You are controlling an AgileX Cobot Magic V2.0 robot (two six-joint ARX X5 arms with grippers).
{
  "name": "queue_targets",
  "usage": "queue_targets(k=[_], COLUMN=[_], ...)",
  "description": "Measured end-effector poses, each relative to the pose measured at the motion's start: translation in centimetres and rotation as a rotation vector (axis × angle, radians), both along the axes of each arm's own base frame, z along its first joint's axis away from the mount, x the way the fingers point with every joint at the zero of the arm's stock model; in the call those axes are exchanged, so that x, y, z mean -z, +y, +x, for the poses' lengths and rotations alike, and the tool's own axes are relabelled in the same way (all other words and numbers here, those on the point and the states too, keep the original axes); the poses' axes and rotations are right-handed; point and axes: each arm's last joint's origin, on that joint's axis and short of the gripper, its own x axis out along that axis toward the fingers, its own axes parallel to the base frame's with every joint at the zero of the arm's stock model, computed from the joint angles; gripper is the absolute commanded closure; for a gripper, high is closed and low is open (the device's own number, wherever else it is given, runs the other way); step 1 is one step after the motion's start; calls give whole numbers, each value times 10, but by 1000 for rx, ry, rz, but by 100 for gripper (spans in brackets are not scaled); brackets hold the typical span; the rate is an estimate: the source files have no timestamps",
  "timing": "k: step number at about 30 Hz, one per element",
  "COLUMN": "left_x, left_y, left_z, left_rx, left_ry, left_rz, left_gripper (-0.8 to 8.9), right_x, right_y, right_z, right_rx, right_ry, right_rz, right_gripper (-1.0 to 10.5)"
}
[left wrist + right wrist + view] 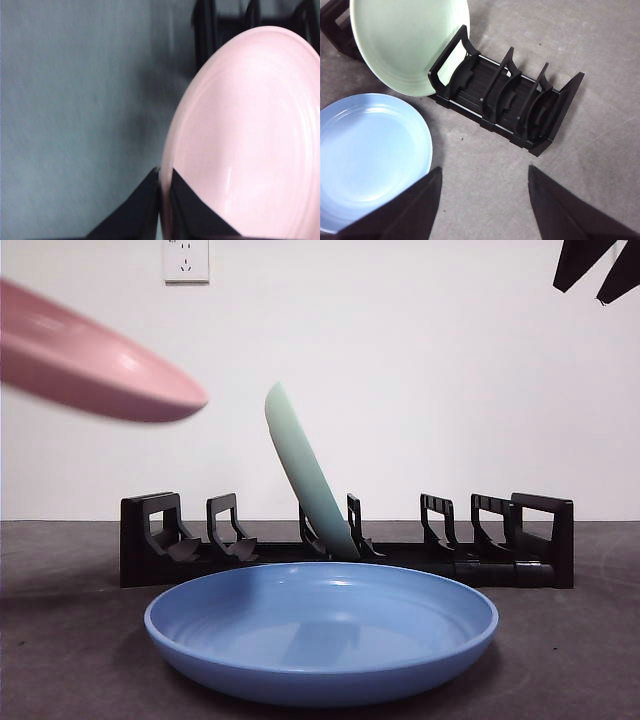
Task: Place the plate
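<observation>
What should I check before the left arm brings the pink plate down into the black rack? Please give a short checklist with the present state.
1. Left pincer grips the rim of the round pink plate: ok.
2. Pink plate upright for a slot: not ok, it is held tilted, blurred, high at one side of the front view.
3. Free slots in the black plastic dish rack: ok, several on both sides.
4. Pale green plate seated in a middle slot, leaning: ok.
5. Round blue plate flat on the table before the rack, apart from it: ok.
6. Right pincer open, empty, raised away: ok.
</observation>
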Motion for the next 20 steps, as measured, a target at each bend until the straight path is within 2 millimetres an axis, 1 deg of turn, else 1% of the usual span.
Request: queue_targets(k=[4, 7, 10, 14, 20], left_x=[40, 60, 73, 79, 93], left_y=[4, 7, 7, 3, -13], left_z=[-21, -36, -44, -44, -27], left_rx=[-17, -43, -79, -122, -117], left_ry=[85, 133, 156, 165, 233], left_rz=[-102, -172, -217, -264, -267], left_gripper=[799, 799, 799, 799, 799], right_x=[0, 1, 2, 2, 2], right_y=[0, 0, -1, -1, -1], right_z=[0, -1, -1, -2, -2], right_rx=[0, 0, 0, 0, 0], right_ry=[5, 11, 22, 23, 23], right_rz=[-2, -4, -10, -10, -10], right_gripper=[682, 682, 682, 682, 682])
